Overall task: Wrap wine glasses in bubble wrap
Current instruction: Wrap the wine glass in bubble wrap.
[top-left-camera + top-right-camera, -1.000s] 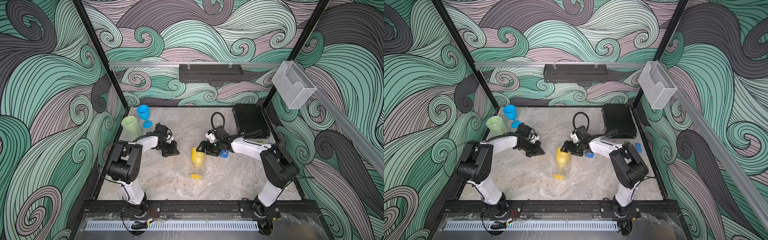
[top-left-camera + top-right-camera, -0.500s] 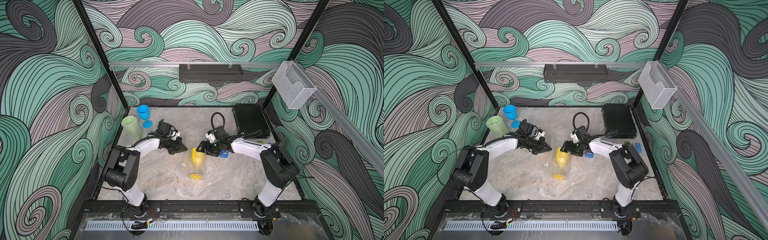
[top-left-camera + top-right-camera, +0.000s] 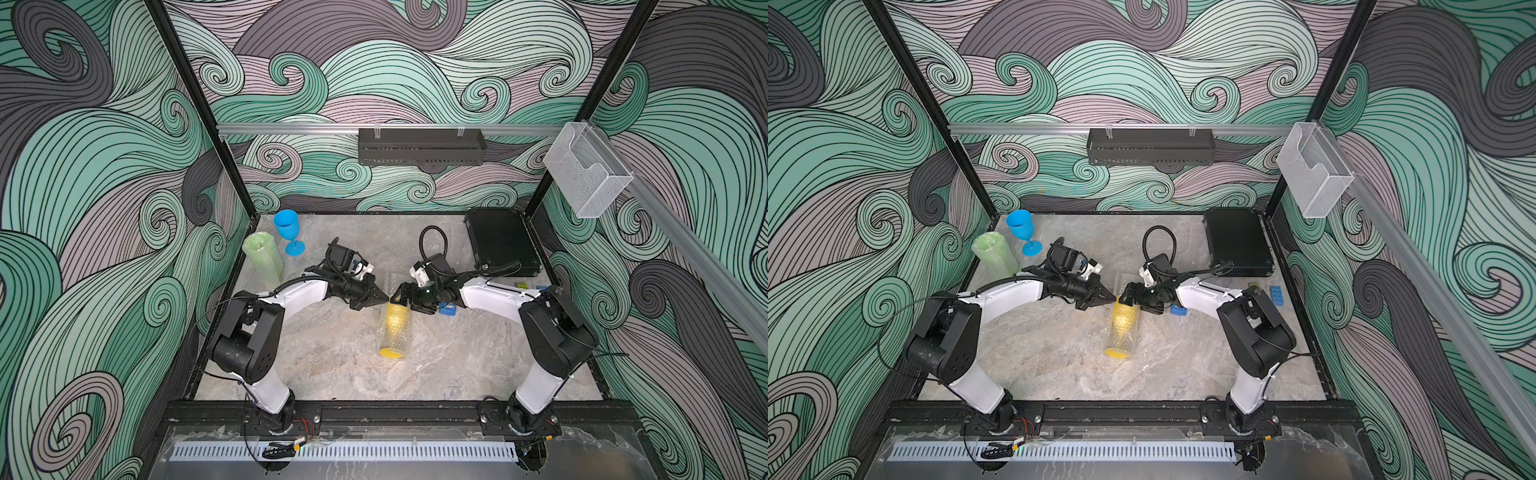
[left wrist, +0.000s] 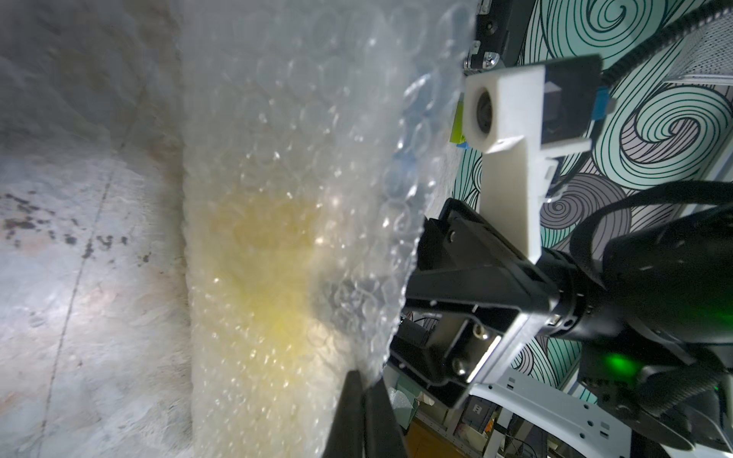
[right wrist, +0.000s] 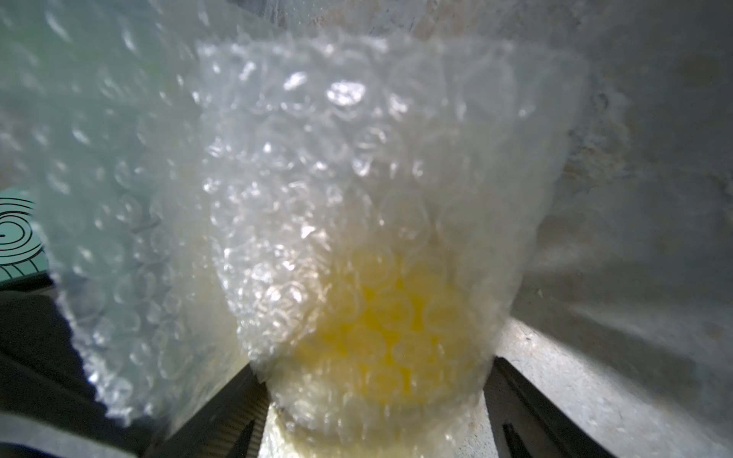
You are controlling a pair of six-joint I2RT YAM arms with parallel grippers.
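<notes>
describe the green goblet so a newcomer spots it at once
Go to the far left corner of the marble table. Two goblets are there; the green goblet is rolled in bubble wrap, while the blue goblet beside it stands bare.

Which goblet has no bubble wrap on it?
The blue goblet, standing bare at the back. The green goblet beside it and the yellow goblet lying mid-table are both wrapped.

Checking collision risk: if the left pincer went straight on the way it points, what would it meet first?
Probably the bubble wrap around the yellow goblet, almost touching the shut left pincer; the right pincer gripping that goblet lies just beyond.
</notes>
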